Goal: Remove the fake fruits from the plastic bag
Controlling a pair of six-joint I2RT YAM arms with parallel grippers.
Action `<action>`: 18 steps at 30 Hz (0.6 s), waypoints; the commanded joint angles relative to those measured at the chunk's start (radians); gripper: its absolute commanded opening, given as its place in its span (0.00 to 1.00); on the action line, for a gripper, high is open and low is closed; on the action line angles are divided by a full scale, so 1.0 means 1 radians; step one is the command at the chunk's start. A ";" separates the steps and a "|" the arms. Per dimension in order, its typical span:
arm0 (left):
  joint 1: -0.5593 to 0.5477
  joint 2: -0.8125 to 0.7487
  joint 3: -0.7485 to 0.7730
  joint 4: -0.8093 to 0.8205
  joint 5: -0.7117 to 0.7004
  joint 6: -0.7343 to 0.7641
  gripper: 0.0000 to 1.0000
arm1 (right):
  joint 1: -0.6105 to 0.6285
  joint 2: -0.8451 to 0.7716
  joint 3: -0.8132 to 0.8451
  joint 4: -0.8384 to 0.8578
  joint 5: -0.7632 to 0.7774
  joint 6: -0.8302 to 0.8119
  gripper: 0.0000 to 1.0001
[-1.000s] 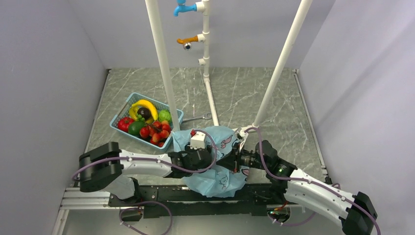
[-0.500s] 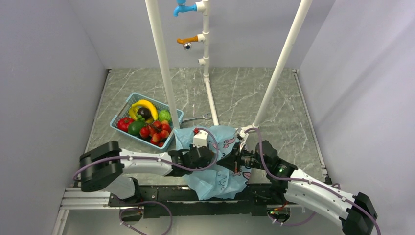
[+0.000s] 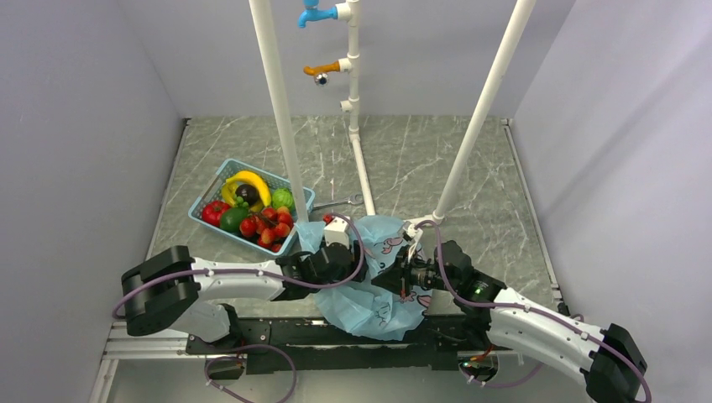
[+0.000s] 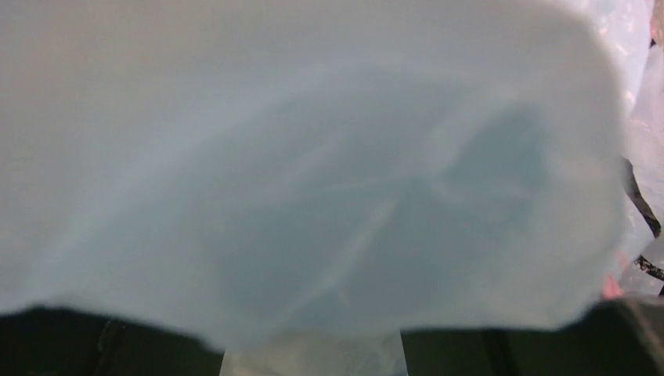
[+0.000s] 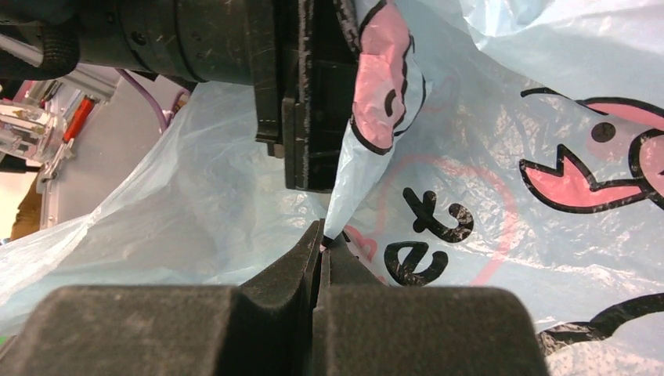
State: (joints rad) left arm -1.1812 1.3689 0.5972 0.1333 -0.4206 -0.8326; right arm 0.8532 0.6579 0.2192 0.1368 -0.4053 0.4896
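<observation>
At the left of the top view, the fake fruits (image 3: 262, 227) I can see lie heaped in the blue basket (image 3: 208, 188), just beside the plastic bag (image 3: 378, 306). My left gripper (image 3: 344, 262) is buried in that thin, soft, slippery film, which blankets its camera, so I cannot tell whether it grasps anything. My right gripper (image 5: 322, 239) is clenched on a fold by the lettering, a sound hold, with bare table (image 3: 495, 193) rightward and the white post (image 3: 468, 143) close.

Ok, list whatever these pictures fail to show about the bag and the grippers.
- What lies behind the film at the left gripper: the left wrist view is nearly filled by blurred plastic bag; in the top view it is covered from above.
- Whether anything is inside the bag: crumpled film hides it in every view.
</observation>
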 commanded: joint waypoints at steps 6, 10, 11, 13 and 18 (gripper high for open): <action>0.026 0.106 0.082 0.042 -0.048 0.006 0.75 | -0.002 -0.021 0.014 0.049 -0.015 -0.021 0.00; 0.028 0.173 0.123 0.012 -0.126 0.013 0.73 | -0.003 -0.018 0.013 0.050 -0.020 -0.023 0.00; 0.028 0.190 0.130 0.022 -0.139 0.024 0.73 | -0.002 -0.020 0.009 0.051 -0.020 -0.023 0.00; 0.028 0.234 0.155 0.023 -0.146 0.033 0.73 | -0.001 -0.021 0.004 0.052 -0.018 -0.022 0.00; 0.027 0.329 0.209 -0.016 -0.146 0.029 0.66 | -0.002 -0.040 0.003 0.033 -0.009 -0.021 0.00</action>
State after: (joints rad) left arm -1.1599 1.6508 0.7559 0.1413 -0.5217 -0.8196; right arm 0.8513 0.6456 0.2192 0.1364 -0.4019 0.4793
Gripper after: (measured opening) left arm 0.700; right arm 0.007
